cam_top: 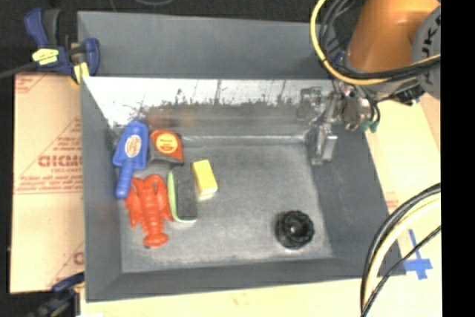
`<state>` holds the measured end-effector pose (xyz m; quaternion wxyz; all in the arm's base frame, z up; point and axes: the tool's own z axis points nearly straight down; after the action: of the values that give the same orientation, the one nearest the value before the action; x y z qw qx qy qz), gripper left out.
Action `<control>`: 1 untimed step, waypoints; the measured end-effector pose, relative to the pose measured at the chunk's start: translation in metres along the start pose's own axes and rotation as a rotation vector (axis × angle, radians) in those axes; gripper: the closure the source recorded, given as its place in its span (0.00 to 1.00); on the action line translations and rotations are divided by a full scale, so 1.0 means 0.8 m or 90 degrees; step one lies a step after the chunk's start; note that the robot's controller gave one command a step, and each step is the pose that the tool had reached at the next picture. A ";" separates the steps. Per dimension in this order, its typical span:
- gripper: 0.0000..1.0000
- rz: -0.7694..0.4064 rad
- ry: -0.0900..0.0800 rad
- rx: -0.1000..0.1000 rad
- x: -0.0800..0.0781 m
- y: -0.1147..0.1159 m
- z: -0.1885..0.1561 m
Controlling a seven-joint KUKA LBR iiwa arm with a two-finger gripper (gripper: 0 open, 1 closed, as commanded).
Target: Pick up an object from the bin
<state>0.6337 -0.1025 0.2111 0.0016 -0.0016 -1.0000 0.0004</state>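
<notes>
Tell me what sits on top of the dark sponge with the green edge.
Nothing; a yellow block lies beside the sponge, on its right. The sponge surface is not covered, so it can be seen.

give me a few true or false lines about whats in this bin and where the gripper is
1. The red lobster toy lies in the left part of the bin. True.
2. The gripper is right over the black knob. False: the knob lies on the floor near the front right, and the gripper is farther back, by the back right corner.
3. The yellow block lies beside the green and black sponge. True.
4. The blue toy lies alone on the right. False: it is on the left, next to the orange tape measure.
5. The knob lies apart from the other things. True.
</notes>
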 end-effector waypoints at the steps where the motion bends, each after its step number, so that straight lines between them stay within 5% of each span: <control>1: 0.00 -0.001 -0.005 0.001 -0.002 0.000 -0.007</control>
<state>0.6350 -0.1022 0.2164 -0.0025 -0.0009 -1.0000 0.0009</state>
